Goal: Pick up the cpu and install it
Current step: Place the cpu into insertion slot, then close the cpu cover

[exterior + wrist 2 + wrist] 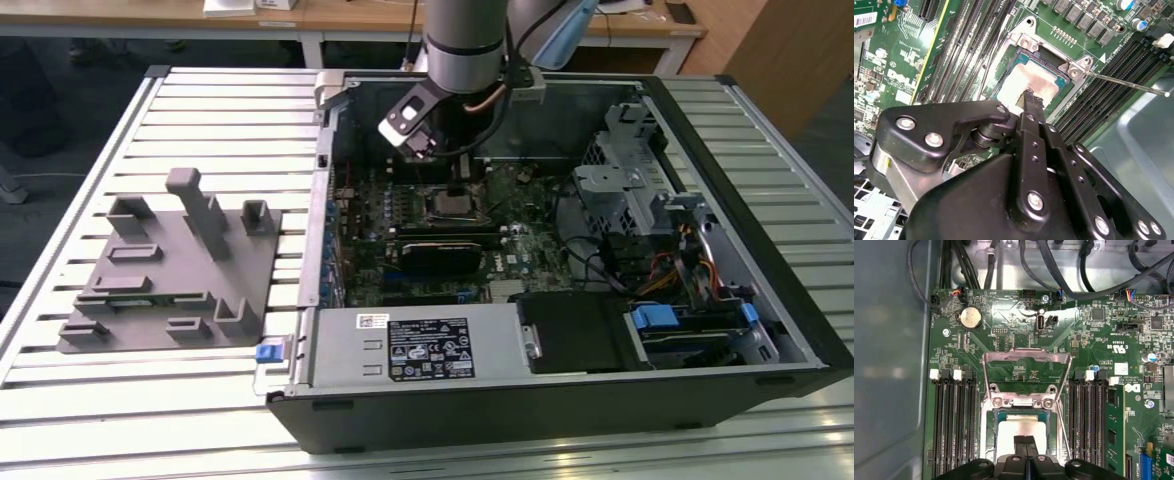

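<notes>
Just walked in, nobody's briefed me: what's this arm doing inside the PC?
The robot arm reaches into the open black computer case. Its hand, fingers pressed together, has its tips on or just above the small silver-topped square cpu, which lies in the motherboard socket. The socket's metal retention frame stands flipped open.

From my console I count one open black computer case (534,425). It holds one green motherboard (521,245), with one grey metal labelled box (414,345) at its six o'clock in the exterior view. One grey moulded plastic fixture (174,270) sits at the case's nine o'clock. The first wrist view gives me:

- one pale silver square cpu (1021,427)
- one round silver coin cell (970,317)
- four white slot latches (933,373) (two on each side of the socket (1021,402))
- one gripper (1025,439) with two black fingers (1019,445)
</notes>
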